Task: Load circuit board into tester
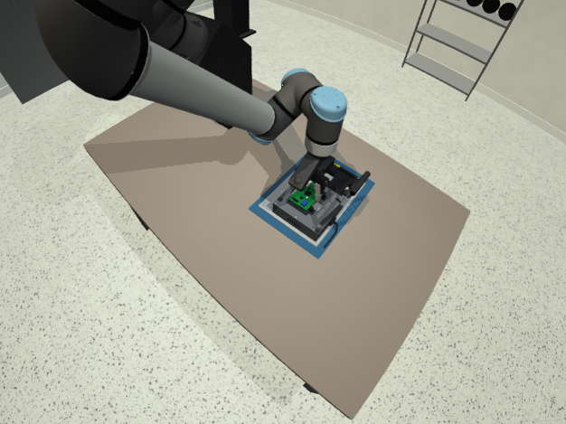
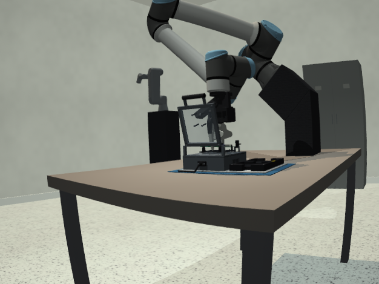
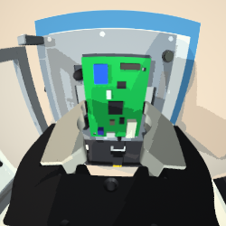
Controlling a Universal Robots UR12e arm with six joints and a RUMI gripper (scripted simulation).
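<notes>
My gripper is shut on the green circuit board, its two grey fingers clamped on the board's long sides. The board faces component side up, with a blue part at its far end and its white connector at the end near my palm. I hold it over the grey tester bed. A single black post stands at the bed's far right. In the top view the board is over the tester. In the exterior view the tester's clear lid stands open, upright, in front of my gripper.
The black tray lies beside the tester on the blue mat. A black cable runs from the tester's front. A shelf rack stands far off beyond the table.
</notes>
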